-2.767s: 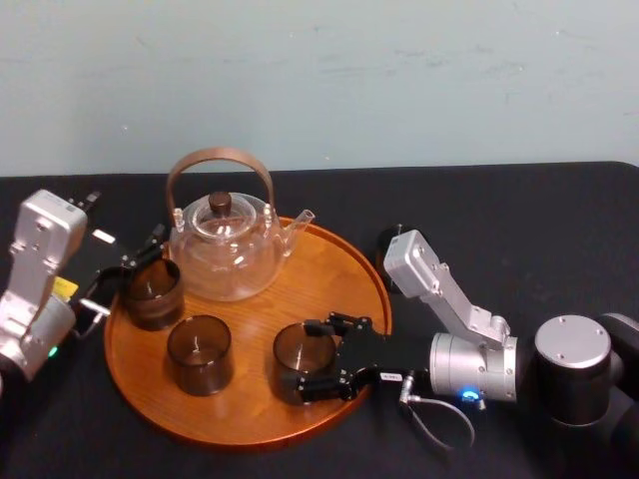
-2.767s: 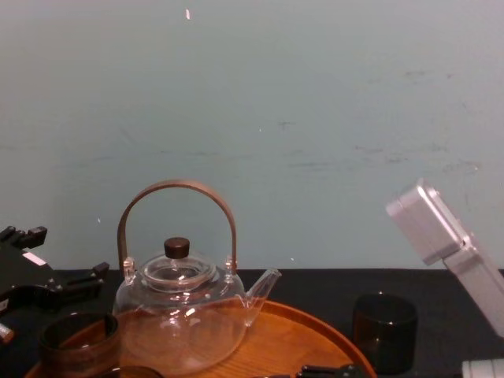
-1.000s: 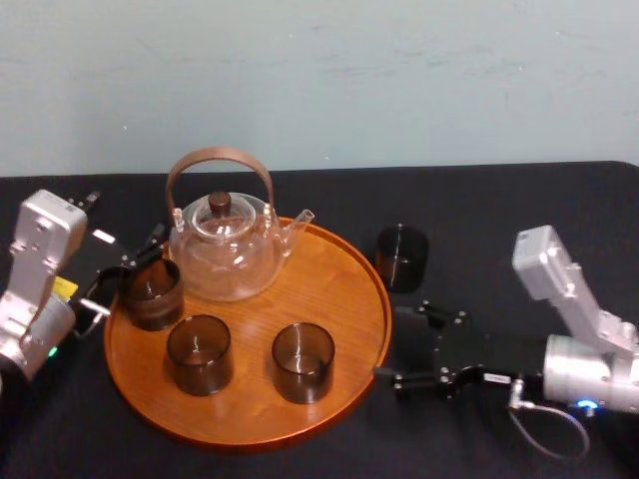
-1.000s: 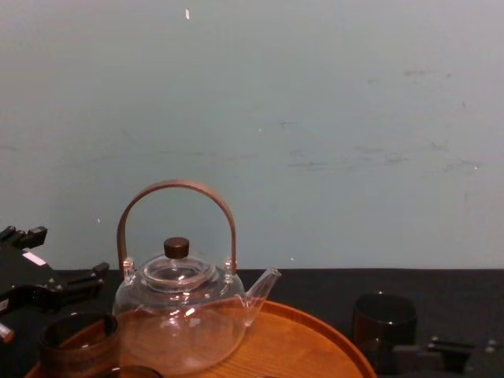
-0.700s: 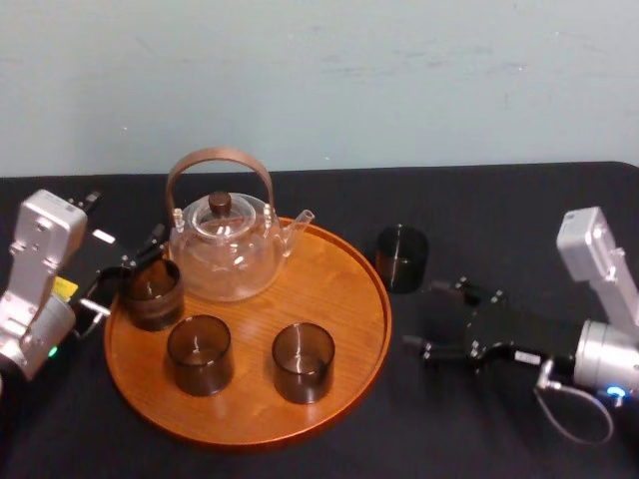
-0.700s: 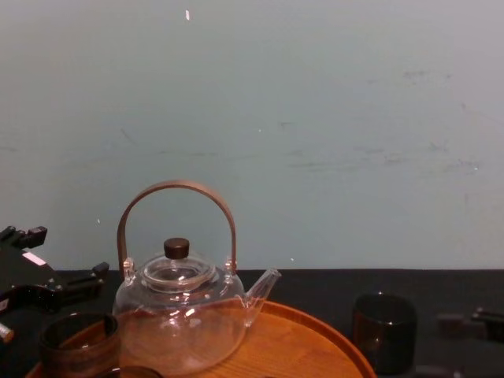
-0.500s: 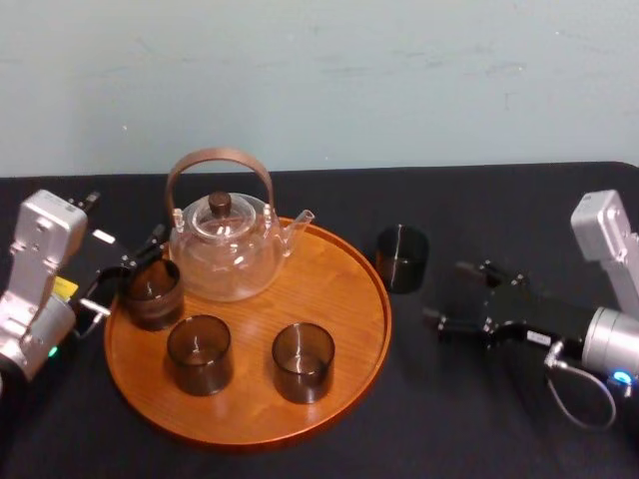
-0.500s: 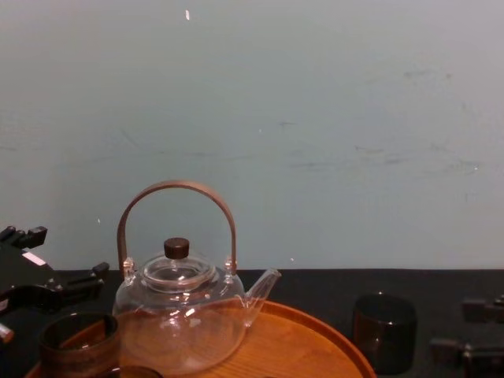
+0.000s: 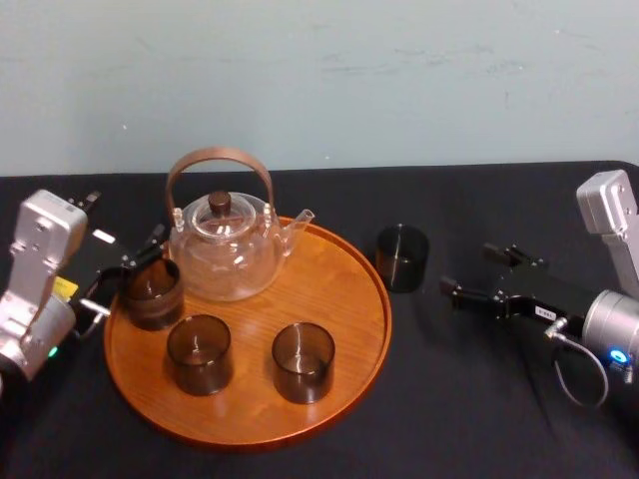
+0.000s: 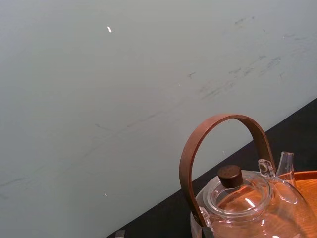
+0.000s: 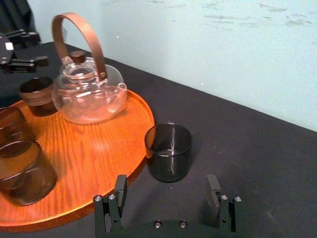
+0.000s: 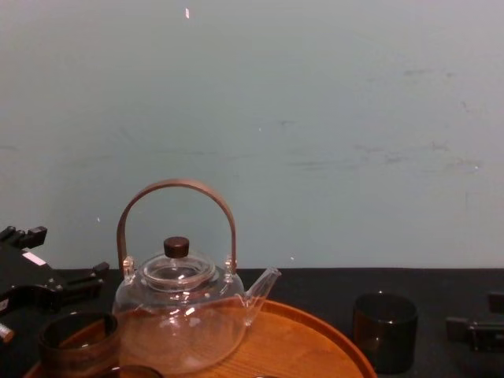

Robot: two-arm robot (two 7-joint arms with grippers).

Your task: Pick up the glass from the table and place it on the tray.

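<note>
Right gripper is off the tray now and empty, jaws spread wide, hovering low over the black worktop on the robot's right. Under 3 seconds ago it was down on the tray around the front tumbler. It has since let go, pulled back across the rim and swung round, so that tumbler stands free on the wood alongside 2 other tumblers and the clear teapot. That delivery looks done. Straight ahead of the gripper is the next target: the glass, upright on the worktop just beside the tray's right rim, off the wood. In the right wrist view the glass sits centred ahead of the right gripper, lined up with the gap but not yet inside it, so no contact. By the look of it, this is the start of the approach: a level push forward should bracket the glass, minding the tray rim close on 1 side. Left gripper sits parked and spread at the tray's far left edge.
</note>
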